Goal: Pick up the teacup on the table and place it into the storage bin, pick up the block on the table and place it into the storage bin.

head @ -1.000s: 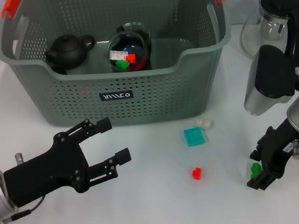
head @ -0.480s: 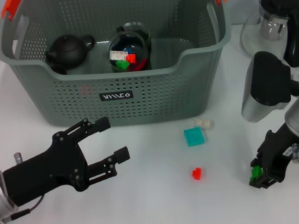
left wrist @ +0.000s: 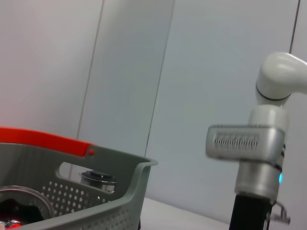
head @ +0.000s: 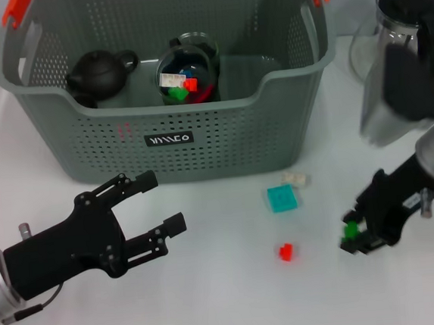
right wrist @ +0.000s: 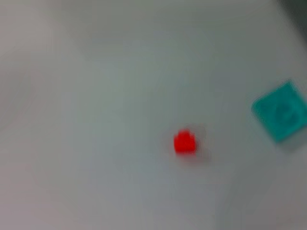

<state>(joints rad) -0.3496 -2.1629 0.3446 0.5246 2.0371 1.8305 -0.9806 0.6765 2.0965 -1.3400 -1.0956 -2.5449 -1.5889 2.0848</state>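
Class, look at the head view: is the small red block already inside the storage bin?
No, the small red block lies on the white table, in front of the storage bin.

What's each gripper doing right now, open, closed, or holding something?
Left gripper: open, empty, above the table in front of the bin.
Right gripper: shut on a green block, near the red block.

Open counter (head: 229, 298) between both arms, broken only by a red block (head: 286, 251), teal tile (head: 282, 198) and pale piece (head: 295, 178) before the bin (head: 169, 140).
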